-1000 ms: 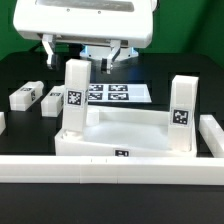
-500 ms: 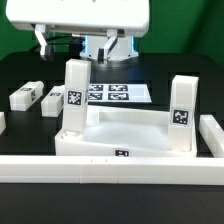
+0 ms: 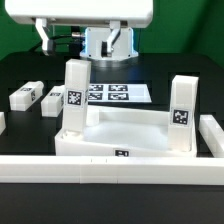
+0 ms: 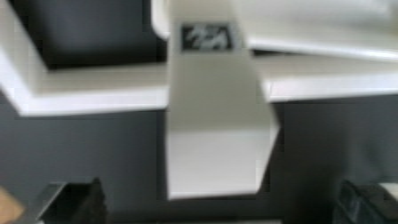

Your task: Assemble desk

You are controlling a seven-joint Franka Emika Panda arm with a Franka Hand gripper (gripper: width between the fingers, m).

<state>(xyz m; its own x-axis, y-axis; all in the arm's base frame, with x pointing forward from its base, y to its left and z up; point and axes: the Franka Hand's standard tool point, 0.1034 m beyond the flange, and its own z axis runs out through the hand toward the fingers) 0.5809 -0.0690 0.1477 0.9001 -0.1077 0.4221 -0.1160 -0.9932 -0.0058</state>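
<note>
The white desk top (image 3: pixel 125 135) lies upside down in front of the marker board. Two white legs stand upright in its corners: one at the exterior view's left (image 3: pixel 75 95), one at the right (image 3: pixel 182 112), each with a tag. Two more legs (image 3: pixel 25 96) (image 3: pixel 52 100) lie loose at the left. My gripper (image 3: pixel 84 38) hangs open high above the left upright leg, holding nothing. In the wrist view that leg (image 4: pixel 222 130) stands in the desk top's corner (image 4: pixel 89 95), well below my gripper (image 4: pixel 222 205), whose dark fingertips (image 4: pixel 71 200) sit wide apart.
The marker board (image 3: pixel 115 94) lies flat behind the desk top. A long low white rail (image 3: pixel 100 168) runs along the front, with a side piece at the exterior view's right (image 3: pixel 212 135). The table is black.
My gripper has risen away from the left upright leg toward the top of the exterior view, its fingers spreading a little wider. The parts on the table have not moved.
</note>
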